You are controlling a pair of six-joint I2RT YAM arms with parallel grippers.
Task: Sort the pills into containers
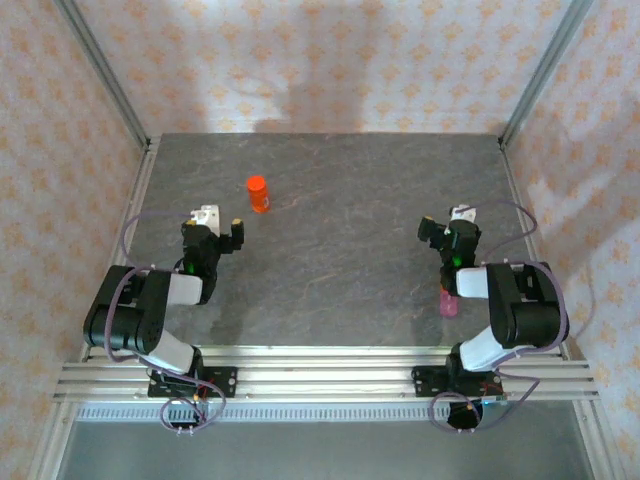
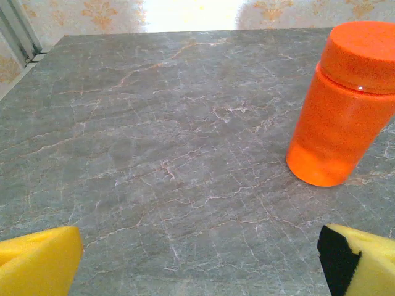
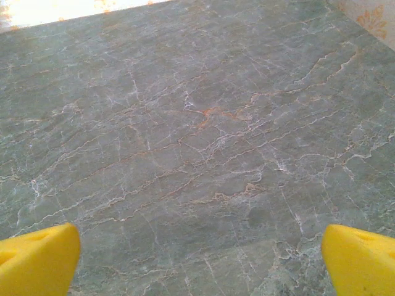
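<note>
L arm (image 1: 135, 320) & R arm (image 1: 520, 315) were built alike: fat black joint housings w/ white link sections, each on a black base plate (image 1: 215, 381). Thin lilac-grey cables (image 1: 127, 232) looped along both arms & coiled below the bases, w/ a small green light (image 1: 457, 262) nr each wrist. Fingertips wore bright yellow pads (image 3: 38, 262); on the L gripper (image 2: 197, 265) one pad had a black face (image 2: 336, 259).

Surface (image 1: 340, 270): grey stone-look slab with pale and rust-coloured veining. Cream fabric walls (image 1: 330, 60) with orange floral print on three sides. Aluminium posts (image 1: 105, 75) at far corners. Ribbed aluminium rail (image 1: 330, 378) along near edge. Lighting bright and even.
</note>
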